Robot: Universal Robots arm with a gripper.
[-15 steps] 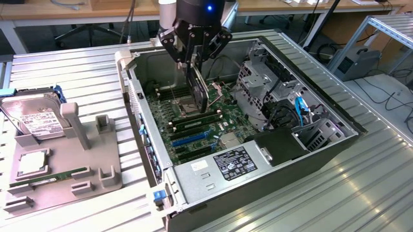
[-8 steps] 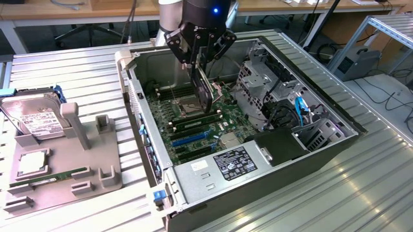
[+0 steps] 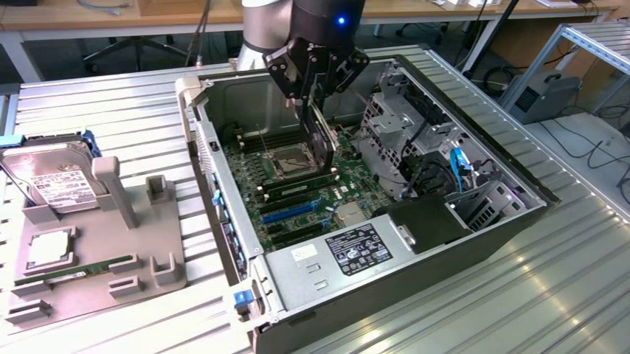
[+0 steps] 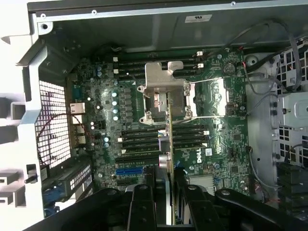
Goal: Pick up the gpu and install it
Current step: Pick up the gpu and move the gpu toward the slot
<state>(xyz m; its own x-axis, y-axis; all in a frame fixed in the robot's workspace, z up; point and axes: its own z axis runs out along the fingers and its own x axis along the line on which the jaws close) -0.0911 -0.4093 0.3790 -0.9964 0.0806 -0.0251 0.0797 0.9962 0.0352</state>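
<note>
The graphics card [image 3: 319, 144] hangs upright, pinched in my gripper [image 3: 313, 99], over the motherboard [image 3: 258, 166] inside the open computer case [image 3: 414, 284]. Installing is underway, I judge; seating calls for aligning its lower edge with the blue slot [image 3: 288, 211]

The gpu [image 3: 318, 140] is a thin dark card. It stands upright on its edge, gripped at the top by the claw [image 3: 313, 94], and hangs above the motherboard [image 3: 295, 193] inside the case [image 3: 394, 295].
</note>
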